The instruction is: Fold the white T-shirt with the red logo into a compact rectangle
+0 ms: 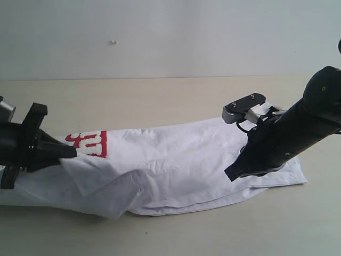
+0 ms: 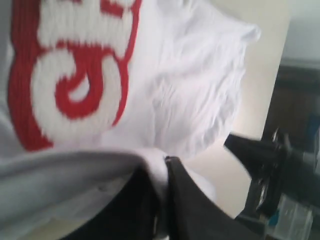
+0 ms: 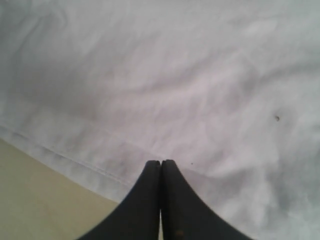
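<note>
- We find the T-shirt (image 1: 176, 160) lying on the table (image 1: 160, 96), well clear of the far edge where the table meets the wall. Its left end runs out of the exterior view.
- The left gripper (image 1: 66, 152) is clenched on a fold of the T-shirt just beside the logo (image 1: 93, 143). In the left wrist view, white cloth sits pinched between its fingers (image 2: 190, 200).
- We judge this grip to serve as the carrying point: it raises the chest end so that this portion can be laid over the rest.
- The right gripper (image 3: 161, 164) is closed, tips together, with no cloth visible between them. The tips sit on the T-shirt just inside a stitched edge.
- We judge the right gripper to act as an anchor that keeps the far end from sliding. Whether it presses down or only touches the cloth, we cannot tell.
- Long axis: the T-shirt runs left to right across the table, roughly parallel to the far edge.
- Direction: the logo end points to the left side; the stitched end points to the right side.
- The cloth already lies doubled along its length, with wrinkles and a raised fold near the left gripper.
</note>
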Available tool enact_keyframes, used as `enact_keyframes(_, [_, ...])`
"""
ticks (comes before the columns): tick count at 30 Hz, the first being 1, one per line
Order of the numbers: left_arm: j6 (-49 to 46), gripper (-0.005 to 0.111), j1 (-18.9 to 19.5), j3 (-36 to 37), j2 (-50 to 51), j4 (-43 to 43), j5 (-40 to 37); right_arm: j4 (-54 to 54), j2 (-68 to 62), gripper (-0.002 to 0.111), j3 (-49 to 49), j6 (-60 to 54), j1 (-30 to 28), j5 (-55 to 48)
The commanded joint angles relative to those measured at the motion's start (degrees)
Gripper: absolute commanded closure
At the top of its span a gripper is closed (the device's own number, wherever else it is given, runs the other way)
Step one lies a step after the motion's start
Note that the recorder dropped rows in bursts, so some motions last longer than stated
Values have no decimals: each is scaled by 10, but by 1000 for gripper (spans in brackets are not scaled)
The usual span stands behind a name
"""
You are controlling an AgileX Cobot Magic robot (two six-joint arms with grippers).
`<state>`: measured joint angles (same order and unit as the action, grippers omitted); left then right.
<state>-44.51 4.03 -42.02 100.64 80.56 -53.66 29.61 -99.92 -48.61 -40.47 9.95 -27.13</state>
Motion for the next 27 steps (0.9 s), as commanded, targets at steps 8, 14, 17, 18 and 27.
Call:
enact_keyframes(8, [-69,10,1,-53,67,143,28,2,7,108,1,-2,1,-3])
enact_keyframes(14, [-75,34,1,-82,66,62,-39,2,7,108,1,-1,1,-4])
enact_keyframes(17, [-64,66,1,-81,65,-17,-58,2,7,108,1,-1,1,-6])
enact_keyframes(18, [-61,93,1,-81,65,-69,-59,2,7,108,1,-1,1,-6])
enact_keyframes(27, [22,107,0,-69,65,-237,71,4,7,108,1,-1,1,-14])
